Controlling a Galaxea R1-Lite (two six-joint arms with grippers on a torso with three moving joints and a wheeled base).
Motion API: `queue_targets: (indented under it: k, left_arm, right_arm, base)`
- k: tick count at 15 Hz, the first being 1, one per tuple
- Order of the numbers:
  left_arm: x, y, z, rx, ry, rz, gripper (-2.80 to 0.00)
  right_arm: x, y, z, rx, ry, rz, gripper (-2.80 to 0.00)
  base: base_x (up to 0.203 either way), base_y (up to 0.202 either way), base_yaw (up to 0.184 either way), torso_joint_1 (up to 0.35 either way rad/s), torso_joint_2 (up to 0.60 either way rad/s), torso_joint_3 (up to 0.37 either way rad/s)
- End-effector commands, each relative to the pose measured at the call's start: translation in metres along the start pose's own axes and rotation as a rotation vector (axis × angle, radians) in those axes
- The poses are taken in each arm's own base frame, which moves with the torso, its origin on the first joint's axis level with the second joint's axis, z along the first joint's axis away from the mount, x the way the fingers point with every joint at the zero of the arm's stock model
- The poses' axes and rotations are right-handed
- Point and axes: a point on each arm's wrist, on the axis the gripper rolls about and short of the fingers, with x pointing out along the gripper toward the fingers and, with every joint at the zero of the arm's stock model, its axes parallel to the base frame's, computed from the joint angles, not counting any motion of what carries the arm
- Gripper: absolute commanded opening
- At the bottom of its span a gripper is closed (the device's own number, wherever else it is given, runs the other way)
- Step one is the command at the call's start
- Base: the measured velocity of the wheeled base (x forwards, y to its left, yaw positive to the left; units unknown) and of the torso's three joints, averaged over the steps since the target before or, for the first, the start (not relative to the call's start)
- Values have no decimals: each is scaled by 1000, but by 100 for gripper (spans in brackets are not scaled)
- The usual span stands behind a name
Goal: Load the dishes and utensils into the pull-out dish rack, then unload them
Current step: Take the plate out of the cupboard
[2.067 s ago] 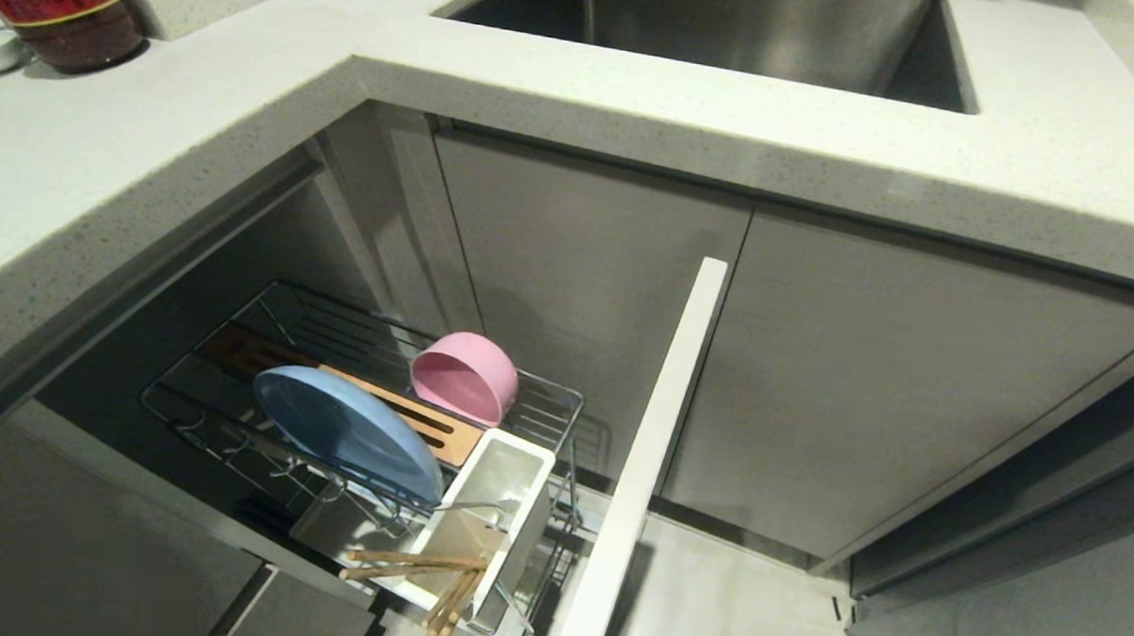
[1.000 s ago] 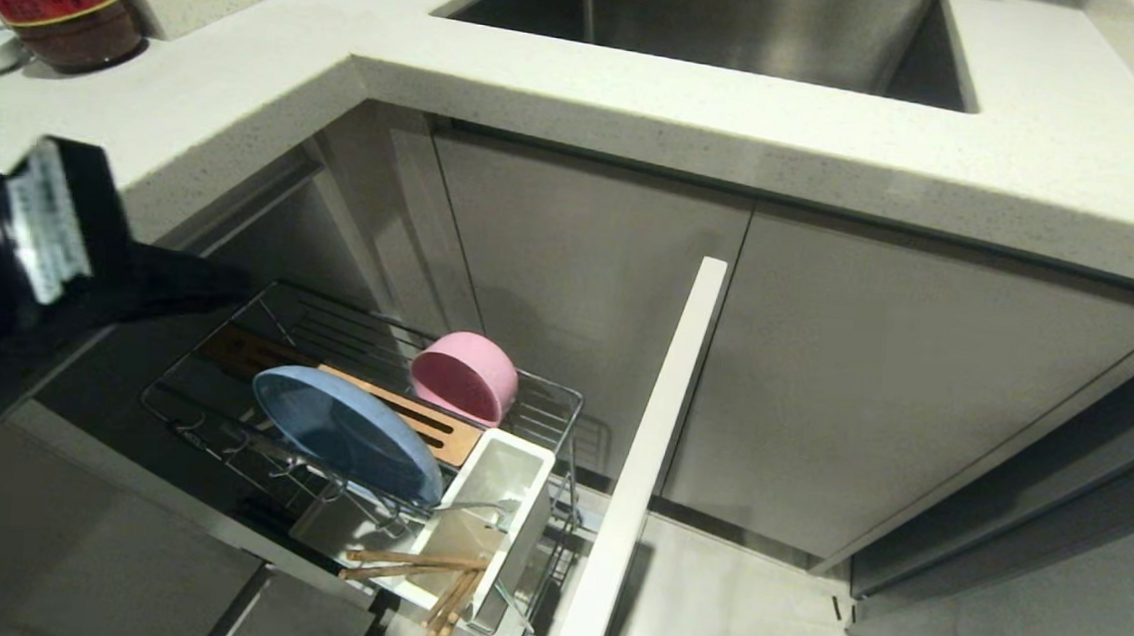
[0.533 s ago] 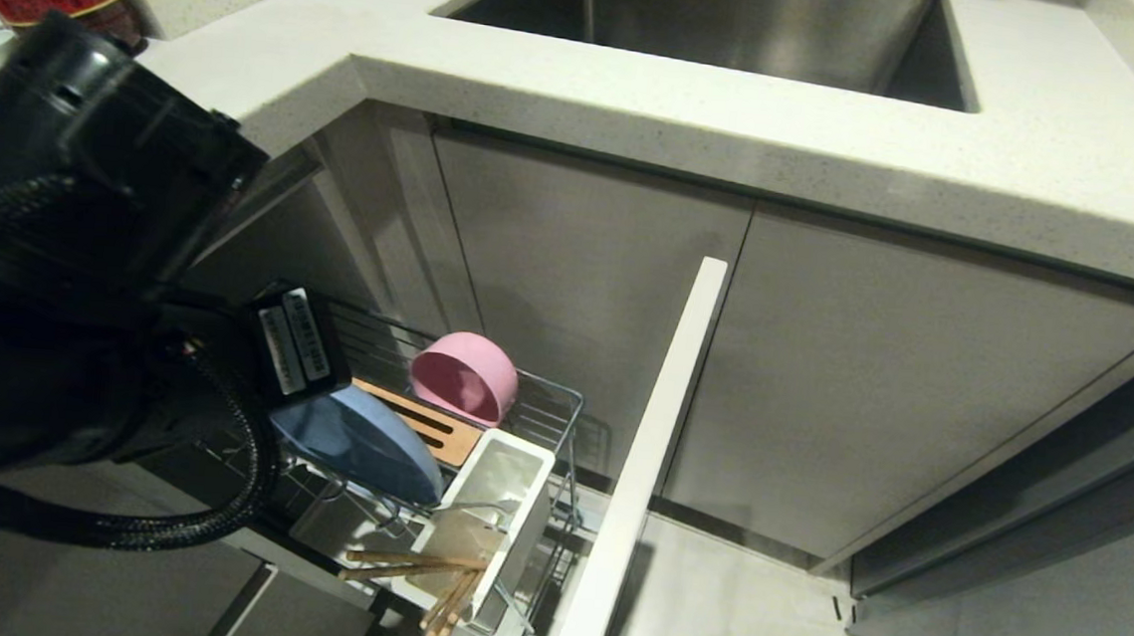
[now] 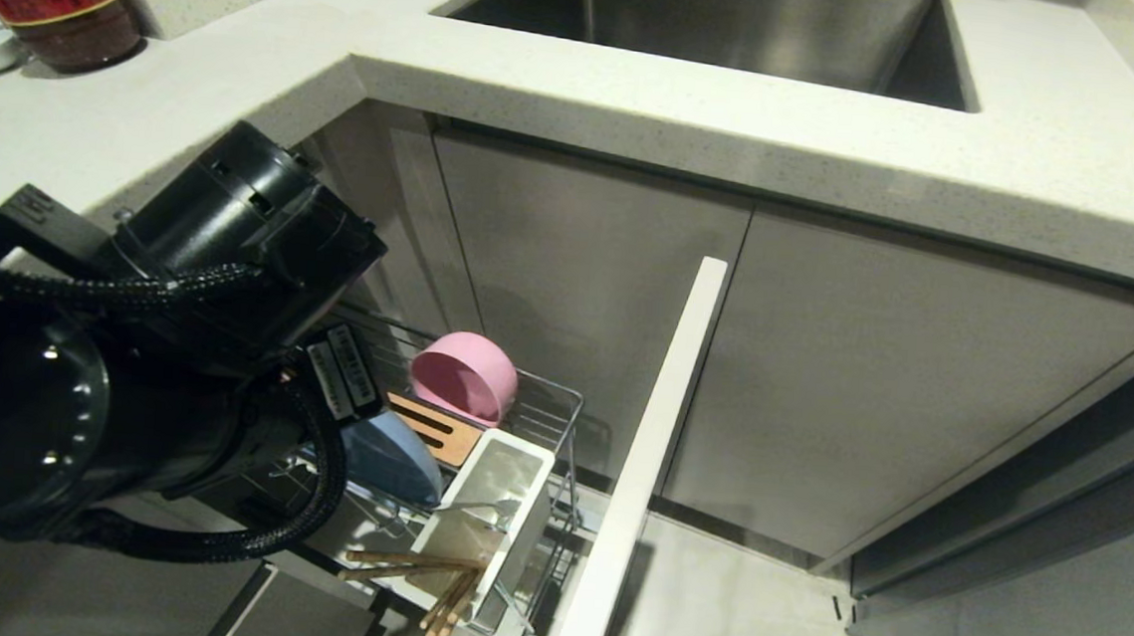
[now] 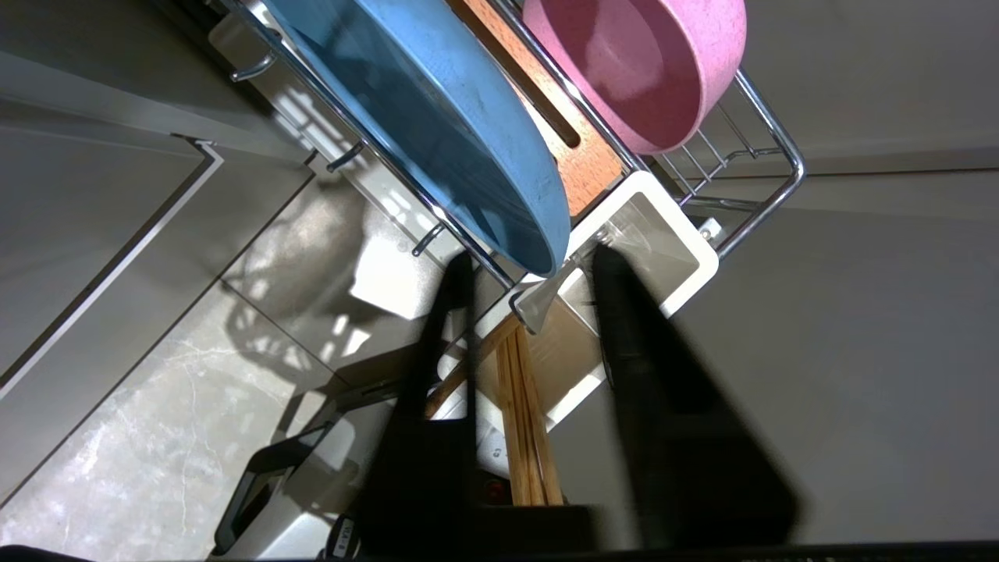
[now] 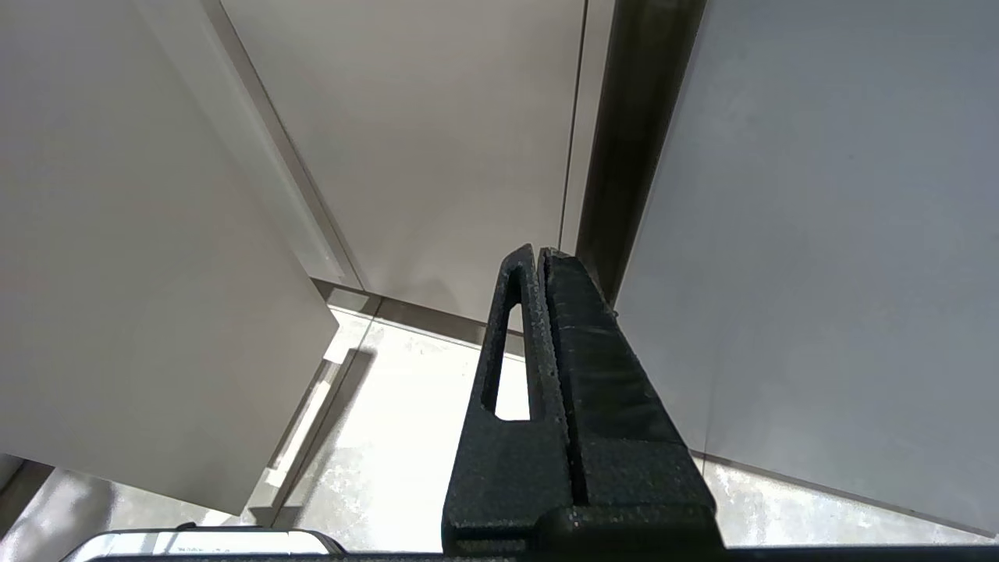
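head: high, looks down | L wrist: close over rack (image 5: pixel 749 148); shared w/ head (image 4: pixel 561 407) | R wrist: faces cabinets

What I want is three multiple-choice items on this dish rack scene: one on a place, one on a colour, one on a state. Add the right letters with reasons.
1. Where is the pink bowl?
A. In the sink
B. In the pull-out dish rack
C. On the counter

2. What colour is the plate standing in the rack?
A. White
B. Green
C. Light blue

3. How is the left pincer?
A. Open
B. Shut on the plate
C. Shut on the bowl

Answers: 1 B, the bowl lies on its side inside the wire basket, at its far end. 2 C, both views show a light blue plate. 3 A, the left wrist view shows its fingers apart above the utensil holder, gripping nothing.
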Motion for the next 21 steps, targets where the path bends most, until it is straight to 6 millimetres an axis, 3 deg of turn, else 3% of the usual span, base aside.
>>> queue_targets:
  k: [1, 5, 14, 21]
  left_arm:
    - [0, 1, -1, -7, -9, 8, 0]
    - [11, -3, -6, -34, 0, 42, 0]
    - [76, -19, -9, -120, -36, 139, 0]
    - [97, -17, -2, -141, -61, 174, 0]
  right_arm:
    - [1, 0, -7, 0, 25, 0, -280]
    - [1, 0, -7, 0, 25, 0, -280]
    - [1, 0, -7, 0, 25, 0, -280]
    - [1, 0, -7, 0, 25, 0, -280]
  base:
    - [0, 0, 0, 0, 0, 0]
    - [0, 0, 0, 0, 0, 0]
    - [0, 0, 0, 0, 0, 0]
    - [0, 0, 0, 0, 0, 0]
